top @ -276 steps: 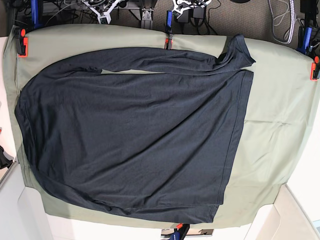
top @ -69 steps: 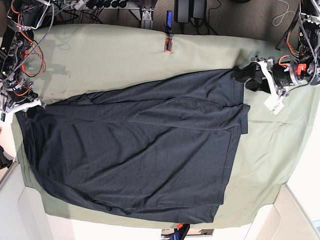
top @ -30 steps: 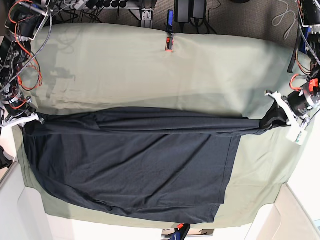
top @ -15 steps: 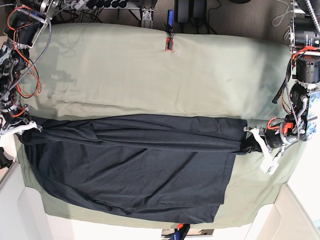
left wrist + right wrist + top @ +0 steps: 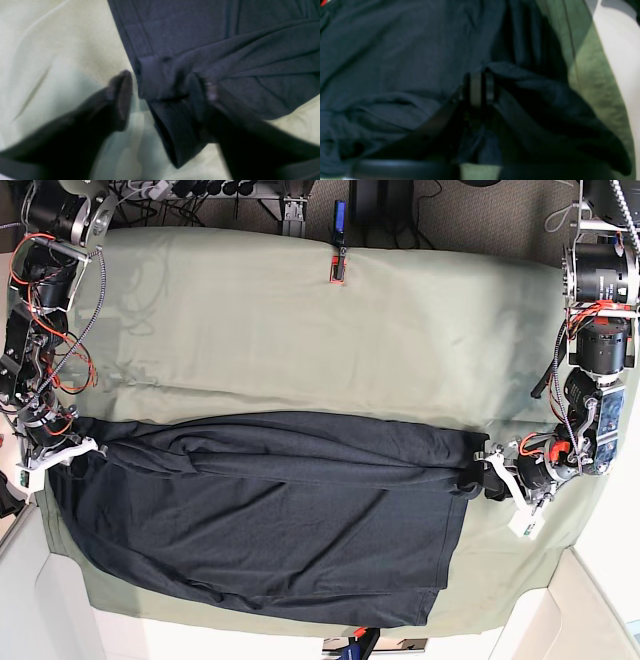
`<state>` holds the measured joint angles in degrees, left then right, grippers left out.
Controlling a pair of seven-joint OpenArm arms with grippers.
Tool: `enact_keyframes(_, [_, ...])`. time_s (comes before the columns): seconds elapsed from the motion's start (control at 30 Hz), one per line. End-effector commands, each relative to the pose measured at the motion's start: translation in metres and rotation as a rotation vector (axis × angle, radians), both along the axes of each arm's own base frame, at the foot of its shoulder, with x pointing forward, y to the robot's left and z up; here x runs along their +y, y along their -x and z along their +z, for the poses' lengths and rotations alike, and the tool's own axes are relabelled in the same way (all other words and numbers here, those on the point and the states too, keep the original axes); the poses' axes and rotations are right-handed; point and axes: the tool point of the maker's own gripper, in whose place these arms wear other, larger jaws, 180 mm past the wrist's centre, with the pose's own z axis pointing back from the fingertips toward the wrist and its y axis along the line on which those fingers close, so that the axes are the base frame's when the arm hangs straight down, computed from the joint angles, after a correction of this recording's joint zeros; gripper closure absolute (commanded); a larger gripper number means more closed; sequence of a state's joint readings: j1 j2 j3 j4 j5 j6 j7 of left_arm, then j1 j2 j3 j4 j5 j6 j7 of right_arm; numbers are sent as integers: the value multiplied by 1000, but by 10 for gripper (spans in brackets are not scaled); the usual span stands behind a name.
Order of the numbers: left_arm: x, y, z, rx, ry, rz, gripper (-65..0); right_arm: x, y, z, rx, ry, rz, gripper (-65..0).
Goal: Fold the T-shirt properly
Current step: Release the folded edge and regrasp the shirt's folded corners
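Left hand (image 5: 165,97) has let go; right hand (image 5: 478,87) grips T-shirt (image 5: 270,510), lying crosswise.

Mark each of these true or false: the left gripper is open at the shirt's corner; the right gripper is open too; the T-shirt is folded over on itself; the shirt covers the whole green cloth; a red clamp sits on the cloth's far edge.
1. The left gripper is open at the T-shirt corner. True: its jaws stand apart with the bunched hem between them.
2. The right gripper is open too. False: it is shut on the T-shirt.
3. The T-shirt is folded over on itself. True: its far part lies doubled over the body.
4. The shirt covers the whole green cloth. False: the cloth's far half lies bare.
5. A red clamp sits on the cloth's far edge. True.
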<state>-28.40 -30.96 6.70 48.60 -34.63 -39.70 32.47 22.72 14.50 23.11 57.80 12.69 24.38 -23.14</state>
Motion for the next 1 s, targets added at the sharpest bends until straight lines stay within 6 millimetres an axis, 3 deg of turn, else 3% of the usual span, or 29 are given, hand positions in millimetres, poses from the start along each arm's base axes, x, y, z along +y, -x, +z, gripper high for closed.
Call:
enact_keyframes(0.0, [7,-17,29,-82,23,13,-435,-9,-14,26,-80,6,-15,-53])
enact_keyframes(0.1, [14,-19,37,-86,52,55,-434,-13,-15,31,-98,-24,-44,-367])
enact_keyframes(0.13, [16,-20,42,-92,57,61,-434,-13,-16,34,-109,-38,-49,-436])
enact_keyframes(0.17, [19,-20,49,-101,67,66,-434,-13,-15,37,-118,-51,-53,-451])
enact_keyframes(0.37, [37,0,94,-150,202,95,-434,-18,0,65,-112,-132,-54,-449])
enact_keyframes(0.47, [42,23,96,-165,217,100,-434,-35,15,88,-168,-141,-93,-449])
enact_keyframes(0.53, [41,43,88,-159,195,93,-434,-50,31,93,-178,-140,-130,-449])
enact_keyframes(0.63, [34,73,74,-141,174,77,-434,-63,55,81,-157,-180,-178,-449])
enact_keyframes(0.77, [20,105,55,-108,170,57,-434,-66,79,56,-116,-201,-211,-449])
enact_keyframes(0.97, [-4,118,32,-74,248,68,-434,-59,72,36,-102,-260,-230,-449])
